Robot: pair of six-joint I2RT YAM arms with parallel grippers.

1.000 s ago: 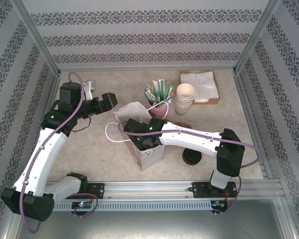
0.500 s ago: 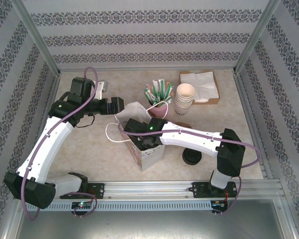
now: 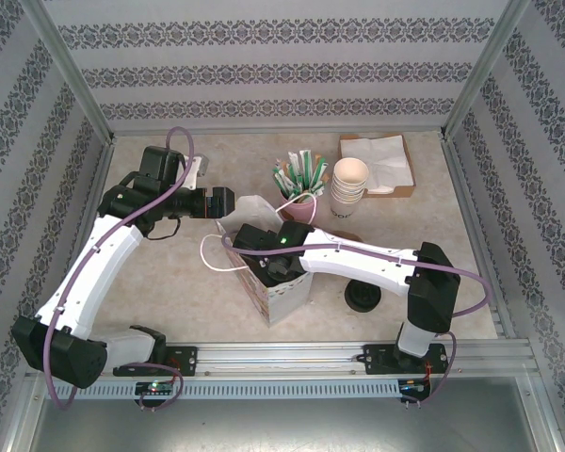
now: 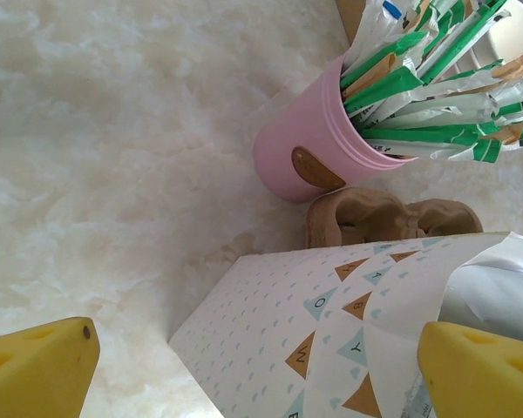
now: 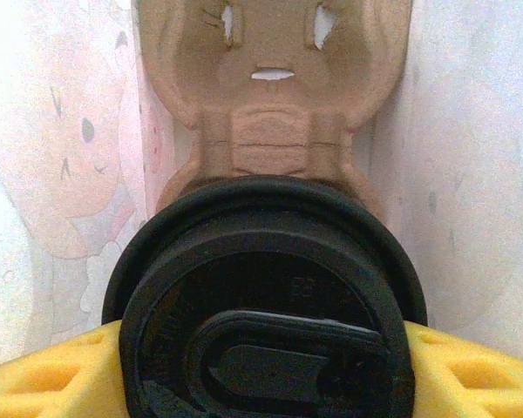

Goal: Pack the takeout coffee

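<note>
- While the right gripper [image 5: 261, 379] reaches inside the bag [image 4: 314, 348], it is clenched on the coffee [image 5: 266, 296], lid up, so nothing spills.
- Coffee hangs inside the bag, over the carrier [image 5: 275, 96] at its bottom, seemingly lined up for seating.
- Left gripper [image 4: 257, 370], released, hovers at the bag's rim, probably to steady it.

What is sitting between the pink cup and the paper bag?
A lumpy brown cardboard piece lies on the table between the pink cup and the paper bag. The left wrist view shows it.
</note>
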